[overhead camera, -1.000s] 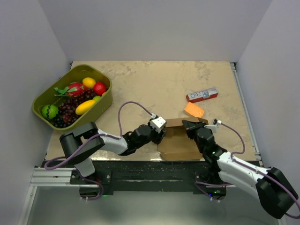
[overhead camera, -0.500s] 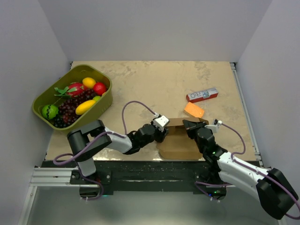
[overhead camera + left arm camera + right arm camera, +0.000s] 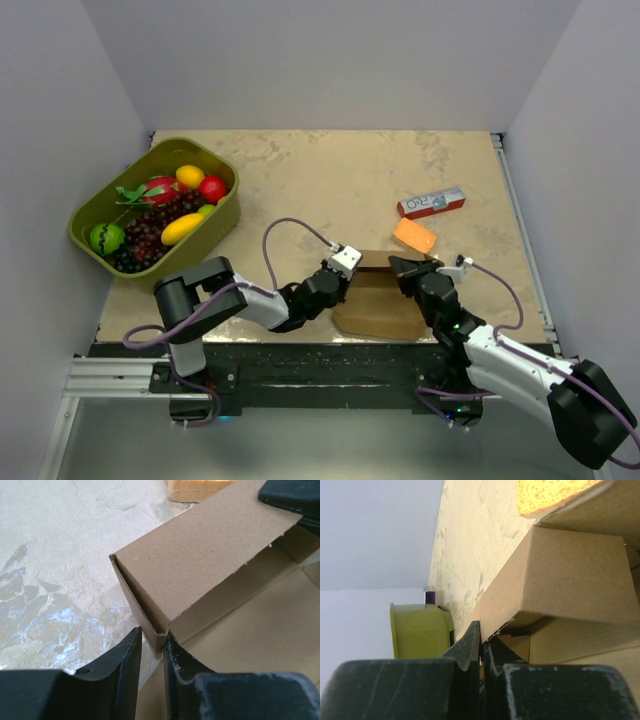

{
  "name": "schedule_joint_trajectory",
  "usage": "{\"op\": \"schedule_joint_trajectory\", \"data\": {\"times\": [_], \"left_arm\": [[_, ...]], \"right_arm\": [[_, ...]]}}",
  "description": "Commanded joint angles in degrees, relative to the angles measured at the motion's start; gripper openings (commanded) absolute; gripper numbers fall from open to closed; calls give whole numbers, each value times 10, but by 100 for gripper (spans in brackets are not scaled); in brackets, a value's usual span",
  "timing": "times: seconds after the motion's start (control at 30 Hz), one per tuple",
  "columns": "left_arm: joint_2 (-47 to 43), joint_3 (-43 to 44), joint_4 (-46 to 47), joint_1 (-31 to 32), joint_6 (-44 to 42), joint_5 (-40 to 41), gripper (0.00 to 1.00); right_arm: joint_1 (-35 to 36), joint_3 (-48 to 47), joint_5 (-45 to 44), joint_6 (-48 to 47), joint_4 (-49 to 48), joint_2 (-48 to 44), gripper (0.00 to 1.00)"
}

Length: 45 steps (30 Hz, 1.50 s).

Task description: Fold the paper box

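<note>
The paper box [image 3: 378, 305] lies at the near edge of the table [image 3: 330, 180], between both grippers, with its far wall raised. The left gripper [image 3: 153, 641] is clamped on the left corner of that wall. The right gripper [image 3: 481, 639] is closed to a thin slit on the wall's right end. Since one second earlier, the left arm's elbow has shifted right and its gripper has moved slightly toward the box. The right gripper has held position.

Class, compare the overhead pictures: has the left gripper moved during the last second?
Yes. The left gripper has shifted slightly right, away from the green basket, its elbow swinging right too. It pinches the paper box at its left wall.
</note>
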<state>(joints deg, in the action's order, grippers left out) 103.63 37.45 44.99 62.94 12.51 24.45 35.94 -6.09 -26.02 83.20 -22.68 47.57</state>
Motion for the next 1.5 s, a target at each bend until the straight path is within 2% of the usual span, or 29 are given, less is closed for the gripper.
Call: {"op": "schedule_joint_trajectory", "data": {"times": [0.0, 0.23, 0.33, 0.43, 0.47, 0.53, 0.57, 0.63, 0.67, 0.77, 0.87, 0.97, 1.07, 1.2, 1.4, 1.47], "left_arm": [[13, 12, -4, -5, 16, 134, 22], [24, 13, 26, -2, 15, 198, 13], [28, 23, 11, -2, 15, 198, 8], [25, 27, -17, -3, 9, 200, 3], [14, 26, -24, -4, 3, 195, 2], [0, 21, -59, -13, -1, 177, 0], [-18, 18, -72, -17, -2, 152, 0], [-36, -1, -97, -29, -6, 124, 0], [-56, -7, -102, -32, -13, 99, 0], [-78, -5, -162, -51, -23, 42, 0], [-95, 3, -236, -77, -27, -6, 0], [-123, -2, -284, -110, -26, -54, 0], [-146, -3, -315, -124, -38, -63, 0], [-153, -2, -336, -136, -42, -72, 0], [-148, 10, -358, -140, -49, -114, 0], [-150, 17, -371, -140, -50, -125, 0]], "right_arm": [[2, 10, -7, -16, 95, 2, 0], [3, 3, 1, -10, 103, -11, 0], [3, -4, 1, -22, 113, -22, 6], [3, -9, -1, -37, 127, -41, 18], [3, -11, 0, -43, 132, -57, 27], [3, -23, 9, -64, 152, -77, 37], [3, -27, 15, -75, 159, -94, 49], [3, -45, 39, -113, 186, -113, 59], [3, -52, 48, -126, 195, -121, 67], [3, -81, 99, -181, 225, -143, 78], [3, -114, 168, -242, 257, -149, 85], [3, -157, 242, -317, 263, -130, 86], [4, -223, 273, -401, 301, -93, 86], [4, -295, 230, -491, 393, -74, 86], [13, -280, 230, -609, 409, -61, 82], [25, -276, 215, -610, 403, -54, 81]]}}
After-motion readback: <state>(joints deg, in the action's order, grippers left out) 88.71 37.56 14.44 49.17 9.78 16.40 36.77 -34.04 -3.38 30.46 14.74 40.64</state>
